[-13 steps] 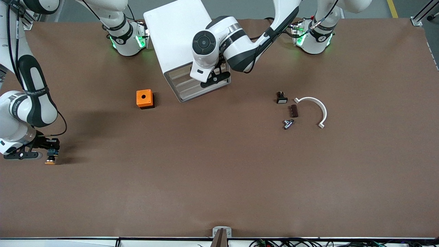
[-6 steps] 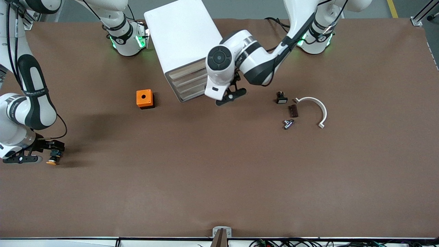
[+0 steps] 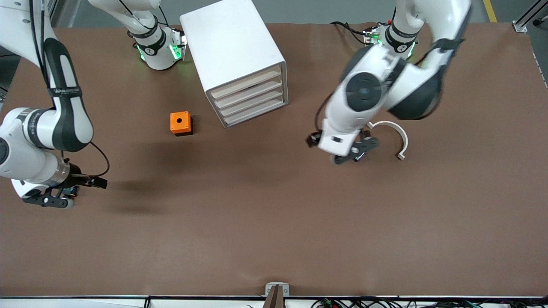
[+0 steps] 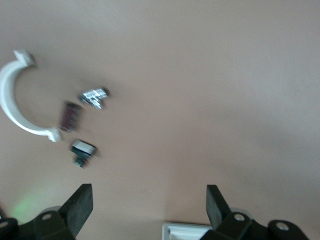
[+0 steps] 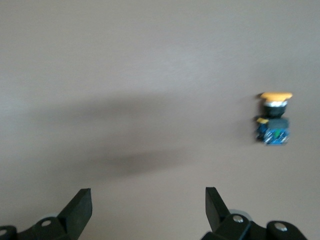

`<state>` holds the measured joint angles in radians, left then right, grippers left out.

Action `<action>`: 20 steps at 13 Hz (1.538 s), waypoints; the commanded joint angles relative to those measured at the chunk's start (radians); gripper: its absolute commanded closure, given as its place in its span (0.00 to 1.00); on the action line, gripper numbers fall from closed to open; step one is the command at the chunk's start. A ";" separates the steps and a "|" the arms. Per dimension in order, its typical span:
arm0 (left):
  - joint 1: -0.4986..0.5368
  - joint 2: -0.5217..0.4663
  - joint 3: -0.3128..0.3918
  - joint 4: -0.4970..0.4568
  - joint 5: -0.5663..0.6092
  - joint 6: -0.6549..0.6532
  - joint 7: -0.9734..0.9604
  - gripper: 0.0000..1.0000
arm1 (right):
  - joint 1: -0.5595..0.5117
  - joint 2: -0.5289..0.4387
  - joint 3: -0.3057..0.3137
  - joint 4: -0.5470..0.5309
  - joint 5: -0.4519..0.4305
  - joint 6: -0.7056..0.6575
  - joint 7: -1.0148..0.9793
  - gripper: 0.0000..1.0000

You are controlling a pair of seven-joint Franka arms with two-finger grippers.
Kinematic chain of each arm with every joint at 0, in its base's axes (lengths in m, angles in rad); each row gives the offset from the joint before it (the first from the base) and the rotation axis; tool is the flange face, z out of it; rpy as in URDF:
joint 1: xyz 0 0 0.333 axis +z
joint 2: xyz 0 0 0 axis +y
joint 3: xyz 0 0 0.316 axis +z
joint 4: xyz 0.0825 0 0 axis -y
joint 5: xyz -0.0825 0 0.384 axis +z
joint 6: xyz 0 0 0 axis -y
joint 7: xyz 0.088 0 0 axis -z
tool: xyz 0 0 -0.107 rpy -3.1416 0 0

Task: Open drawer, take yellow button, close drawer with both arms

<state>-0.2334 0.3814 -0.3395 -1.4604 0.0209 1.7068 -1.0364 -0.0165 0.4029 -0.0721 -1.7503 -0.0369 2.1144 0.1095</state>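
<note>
The drawer (image 3: 246, 83), the top one in the white cabinet (image 3: 229, 40), sits flush and shut like the three below it. The button (image 5: 274, 117) lies on its side on the brown table at the right arm's end, with its orange cap and dark blue body showing. In the front view my right hand mostly hides it. My right gripper (image 3: 51, 200) (image 5: 148, 192) hovers beside it, open and empty. My left gripper (image 3: 353, 155) (image 4: 148, 189) is open and empty over the small parts toward the left arm's end.
An orange square box with a hole (image 3: 180, 122) stands beside the cabinet. Under my left hand lie a white curved piece (image 3: 400, 137) (image 4: 15, 100), a silver part (image 4: 94, 96), a dark brown part (image 4: 71, 115) and a black-and-white part (image 4: 82, 150).
My left arm swung from the cabinet's front to over the small parts, and the drawer front is uncovered and shut. My right gripper let go of the button and lifted.
</note>
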 commanded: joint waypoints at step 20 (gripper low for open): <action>0.220 -0.578 0.232 -0.284 0.016 -0.181 0.912 0.00 | 0.001 -0.139 0.029 0.469 0.012 -0.656 -0.119 0.00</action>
<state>0.0067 -0.1729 -0.1322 -1.7288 0.0344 1.5302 -0.1512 0.0002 0.2622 -0.0501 -1.3090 -0.0361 1.4669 0.0083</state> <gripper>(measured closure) 0.000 0.000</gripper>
